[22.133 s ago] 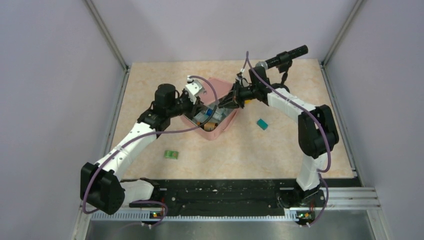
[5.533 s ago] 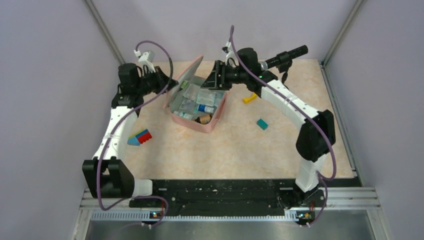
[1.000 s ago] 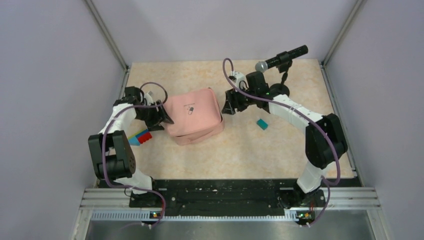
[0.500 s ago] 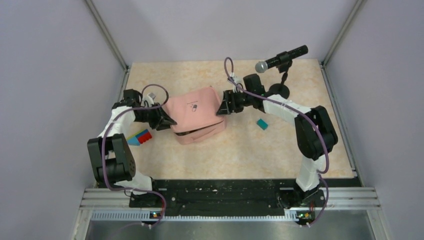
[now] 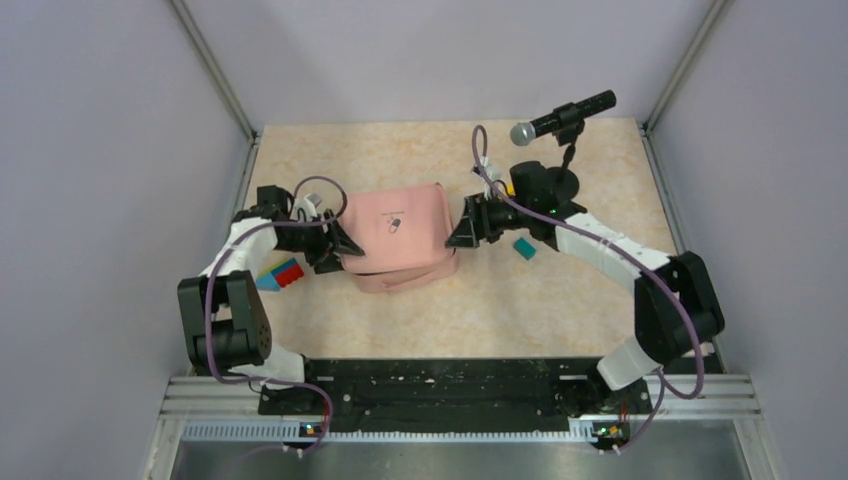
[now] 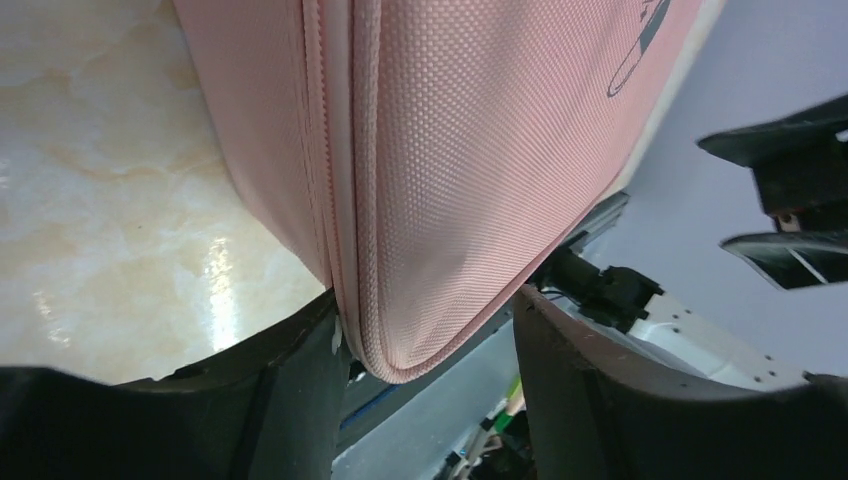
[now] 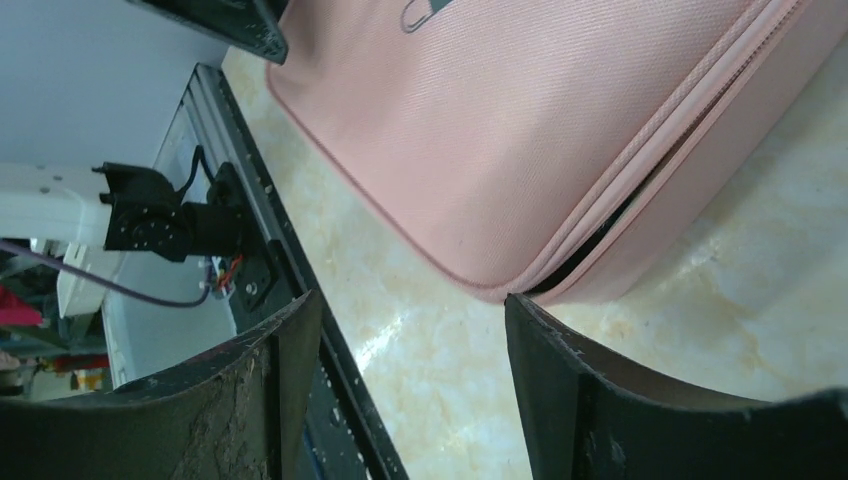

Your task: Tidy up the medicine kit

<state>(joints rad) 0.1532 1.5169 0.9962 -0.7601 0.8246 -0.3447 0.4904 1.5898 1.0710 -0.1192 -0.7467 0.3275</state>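
The medicine kit (image 5: 398, 232) is a pink fabric case lying mid-table with its lid down and the pill logo up. A dark slit still shows along the zip at its right corner (image 7: 600, 235). My left gripper (image 5: 338, 246) is at the kit's left end. In the left wrist view the left gripper (image 6: 425, 300) stands open, with the kit's (image 6: 450, 150) corner between the fingers and one finger against the zip edge. My right gripper (image 5: 463, 231) is at the right end. The right wrist view shows that gripper (image 7: 410, 297) open, the kit's (image 7: 500, 130) corner just ahead of its fingertips.
A microphone on a small stand (image 5: 558, 118) rises at the back right, behind the right arm. A teal block (image 5: 524, 247) lies right of the kit, under the right forearm. A red, blue and teal block (image 5: 281, 273) sits near the left arm. Walls close in the table.
The kit has turned squarer and slid slightly right and toward me. Both grippers followed its ends; the right arm's elbow swung out to the right.
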